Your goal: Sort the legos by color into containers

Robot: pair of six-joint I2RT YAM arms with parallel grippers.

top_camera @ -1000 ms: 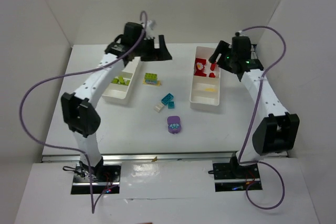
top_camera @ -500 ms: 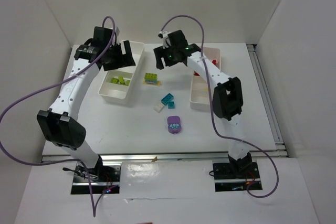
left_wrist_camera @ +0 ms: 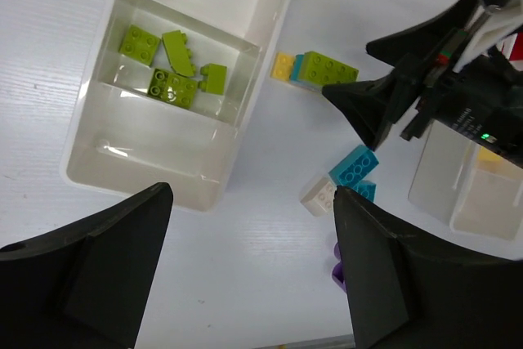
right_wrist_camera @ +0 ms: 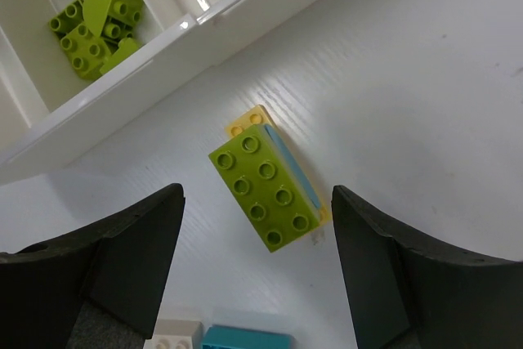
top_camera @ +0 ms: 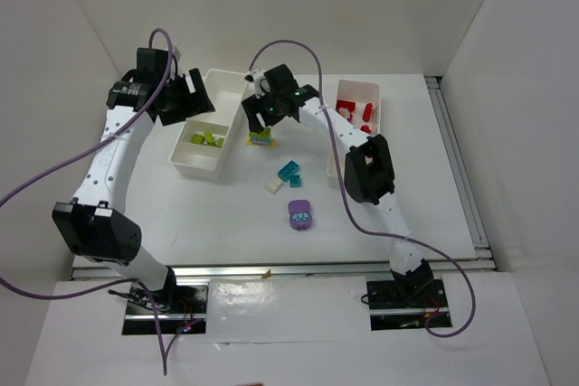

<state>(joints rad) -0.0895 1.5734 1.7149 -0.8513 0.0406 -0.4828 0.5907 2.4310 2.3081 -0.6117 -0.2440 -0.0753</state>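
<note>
Lime green brick (right_wrist_camera: 265,190) is lying just beside the left tray (right_wrist_camera: 188,34). Right gripper (right_wrist_camera: 257,194) is hovering above it, jaws wide and empty. Left gripper (left_wrist_camera: 245,202), equally wide, is hanging near that tray. Light, rigid and slick, the brick is likely wanting a pinch across its long flat sides.

From the top you get only the far end of the right tray (top_camera: 358,83); the right arm's elbow (top_camera: 366,169) covers its near half. The right gripper (top_camera: 262,124) overhangs the stacked brick (top_camera: 262,139), but you can still read its layers there. On the left wrist camera, the purple piece (left_wrist_camera: 336,271) is a sliver behind the left gripper's finger (left_wrist_camera: 392,284). On the right wrist camera, the bottom edge cuts off the white brick (right_wrist_camera: 176,334) and teal brick (right_wrist_camera: 245,338).
</note>
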